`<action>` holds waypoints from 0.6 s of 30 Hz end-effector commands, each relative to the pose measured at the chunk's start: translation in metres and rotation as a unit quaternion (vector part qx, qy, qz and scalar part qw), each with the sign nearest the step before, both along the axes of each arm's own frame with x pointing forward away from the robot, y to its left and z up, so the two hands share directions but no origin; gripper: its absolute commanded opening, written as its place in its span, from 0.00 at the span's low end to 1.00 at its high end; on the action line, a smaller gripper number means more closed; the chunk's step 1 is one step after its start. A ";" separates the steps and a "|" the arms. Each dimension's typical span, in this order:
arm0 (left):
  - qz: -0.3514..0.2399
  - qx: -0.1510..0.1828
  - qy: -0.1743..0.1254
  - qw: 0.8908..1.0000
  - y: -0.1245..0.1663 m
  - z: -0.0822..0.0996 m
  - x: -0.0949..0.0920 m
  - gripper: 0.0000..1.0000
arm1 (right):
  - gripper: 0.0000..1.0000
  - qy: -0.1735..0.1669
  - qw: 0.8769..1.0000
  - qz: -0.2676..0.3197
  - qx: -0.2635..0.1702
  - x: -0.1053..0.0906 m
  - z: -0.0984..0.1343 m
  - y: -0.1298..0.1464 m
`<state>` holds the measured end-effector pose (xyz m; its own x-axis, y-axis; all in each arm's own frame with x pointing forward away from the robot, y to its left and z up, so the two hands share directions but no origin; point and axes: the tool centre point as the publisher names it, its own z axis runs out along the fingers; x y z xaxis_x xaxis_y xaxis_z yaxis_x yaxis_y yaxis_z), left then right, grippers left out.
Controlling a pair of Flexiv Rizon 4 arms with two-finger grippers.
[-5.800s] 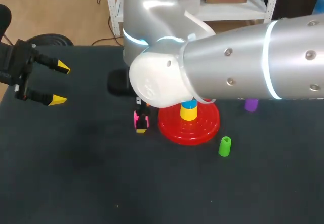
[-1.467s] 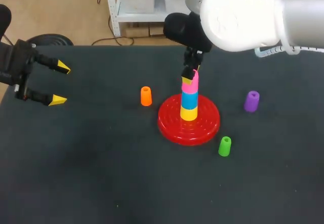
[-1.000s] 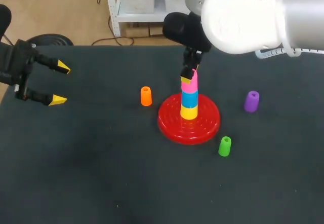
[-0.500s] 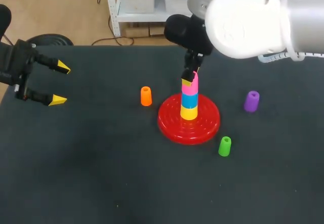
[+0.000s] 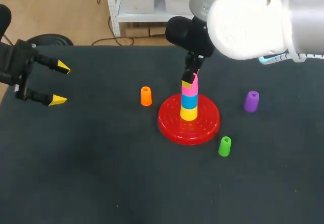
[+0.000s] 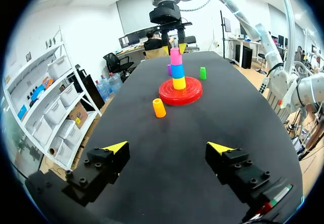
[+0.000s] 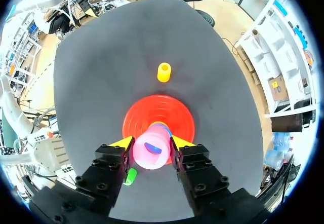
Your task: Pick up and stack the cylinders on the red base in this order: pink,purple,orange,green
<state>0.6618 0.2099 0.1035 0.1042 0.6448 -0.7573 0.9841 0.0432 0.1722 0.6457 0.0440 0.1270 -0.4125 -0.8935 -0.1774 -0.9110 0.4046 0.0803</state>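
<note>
The black tabletop fills most of the frame. My right arm enters from the upper right. The left tool, at middle left, gapes wide. At centre sits the red base, carrying a yellow piece and a blue piece. On top is the pink cylinder, about upright with its open end up, gripped by the right tool. The fingertips hide its rim, and how far down it sits is unclear. The purple cylinder, orange cylinder and green cylinder stand upright around the base.

Overhead, two wrists; shared red base
</note>
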 end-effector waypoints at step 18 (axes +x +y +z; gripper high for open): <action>0.000 -0.001 -0.002 1.000 0.000 -0.001 0.000 1.00 | 0.00 -0.022 0.999 -0.020 0.018 -0.015 -0.023 -0.004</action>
<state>0.6618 0.2099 0.1035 0.1042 0.6447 -0.7573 0.9841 0.0432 0.1722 0.6368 0.0412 0.1202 -0.4371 -0.8724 -0.2189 -0.8983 0.4353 0.0590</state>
